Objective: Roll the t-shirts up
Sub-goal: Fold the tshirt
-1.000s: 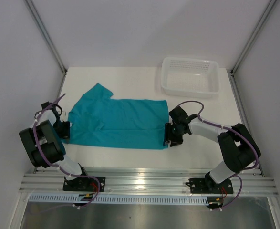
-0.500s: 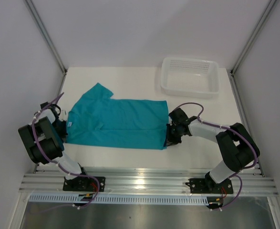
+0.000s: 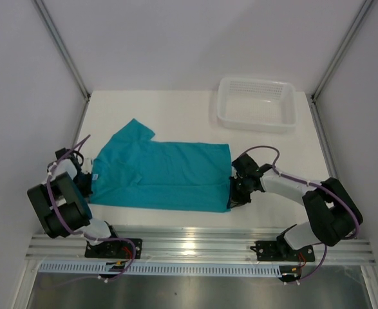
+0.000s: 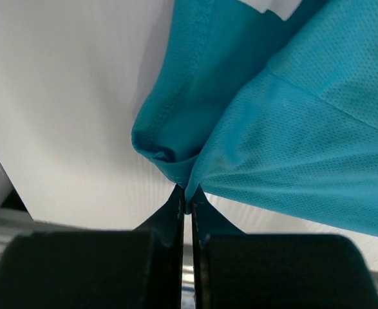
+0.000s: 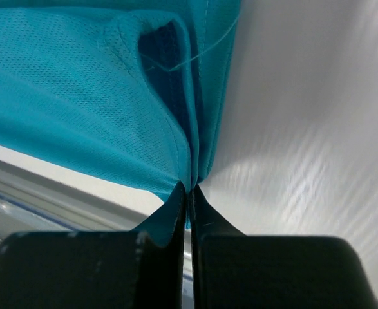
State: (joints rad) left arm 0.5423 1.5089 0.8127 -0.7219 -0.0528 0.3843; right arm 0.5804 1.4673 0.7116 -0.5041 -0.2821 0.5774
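A teal t-shirt (image 3: 160,175) lies spread flat across the white table, folded lengthwise, one sleeve pointing to the back left. My left gripper (image 3: 84,187) is shut on the shirt's near left corner (image 4: 195,174), by the collar end; a small white label shows at that end. My right gripper (image 3: 234,198) is shut on the near right corner of the hem (image 5: 192,167). In both wrist views the fabric bunches into the closed black fingertips (image 4: 176,203) (image 5: 179,193) and hangs slightly off the table.
A white plastic basket (image 3: 257,104) stands at the back right of the table (image 3: 176,109). White walls enclose both sides. A metal rail (image 3: 195,244) runs along the near edge by the arm bases.
Both grippers have shut on the shirt's near corners. The right gripper has drawn the hem to the right and towards the near edge, stretching the shirt flatter.
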